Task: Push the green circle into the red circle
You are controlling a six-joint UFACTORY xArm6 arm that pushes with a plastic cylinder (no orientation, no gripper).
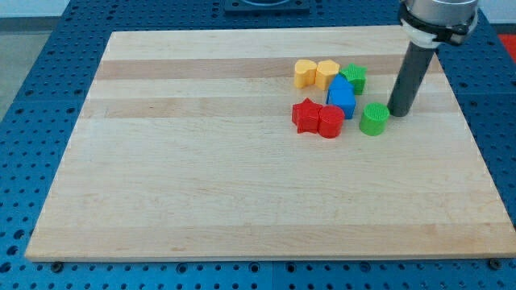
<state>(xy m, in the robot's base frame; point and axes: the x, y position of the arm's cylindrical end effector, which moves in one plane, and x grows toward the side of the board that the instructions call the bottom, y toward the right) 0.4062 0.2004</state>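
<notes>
The green circle (373, 118) lies on the wooden board right of the middle. The red circle (330, 122) lies a short way to its left, touching a red star-like block (305, 115). My tip (397, 113) stands just to the right of the green circle, close to it or touching its upper right edge. A small gap separates the green circle from the red circle.
A blue block (342, 98) sits just above the red circle. A green star-like block (353, 77) and two yellow blocks (305, 72) (326, 73) lie above it. The board's right edge (476, 137) is near my tip.
</notes>
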